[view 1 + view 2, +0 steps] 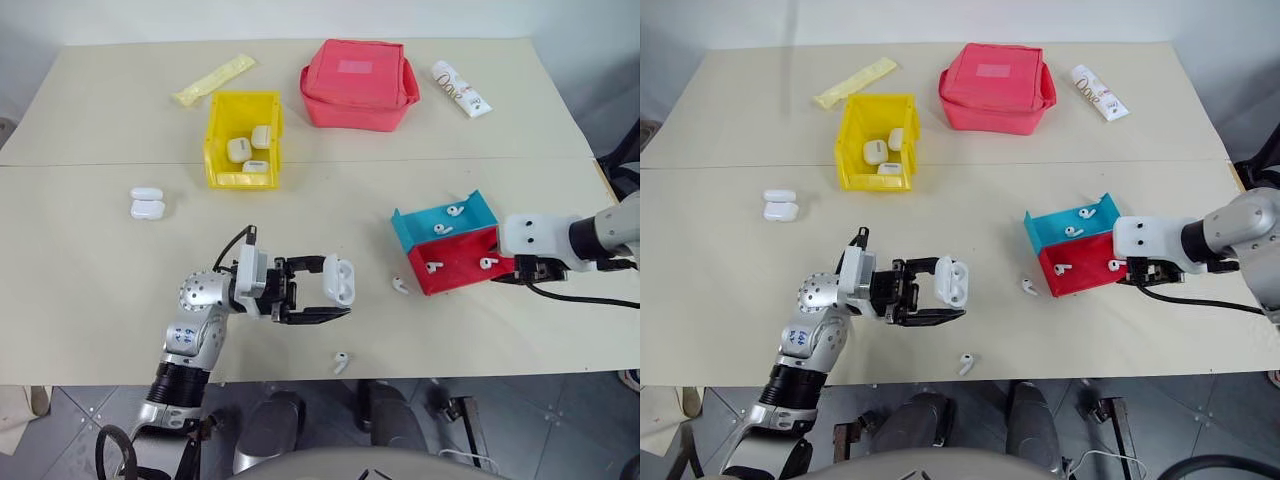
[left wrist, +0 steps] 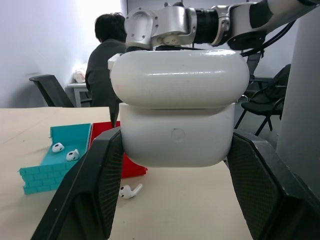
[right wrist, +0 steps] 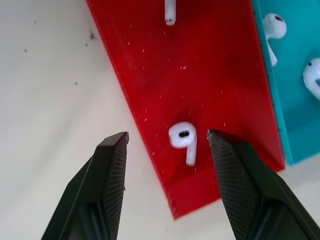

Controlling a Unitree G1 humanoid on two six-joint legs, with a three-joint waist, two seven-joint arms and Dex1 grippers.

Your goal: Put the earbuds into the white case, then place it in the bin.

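We see the left gripper [image 1: 322, 290] clamped on the white case [image 1: 339, 280], holding it above the tabletop [image 1: 90, 260] near the front edge; the case lid looks open in the left wrist view.

The right gripper [image 3: 167, 145] has its fingers [image 3: 107, 170] parted, nothing between them, hanging over the red half of the teal-and-red tray [image 1: 455, 265] with 1 earbud [image 3: 183, 140] right below the gap.

Earbuds: 2 in the teal half [image 1: 456, 212], 2 in the red half [image 1: 433, 267], 1 loose on the tabletop just beside the tray's left corner [image 1: 400, 285], 1 more near the front edge of the tabletop [image 1: 341, 361].

The bin [image 1: 243, 138] sits well apart, at the back left, with 3 white cases already inside. 1 more white case lies open on the tabletop left of the bin.

Also at the back: red pouch [image 1: 358, 83], yellow packet [image 1: 214, 79], white tube [image 1: 461, 88]. In the left wrist view a person [image 2: 105, 55] sits behind the tabletop, back to us.
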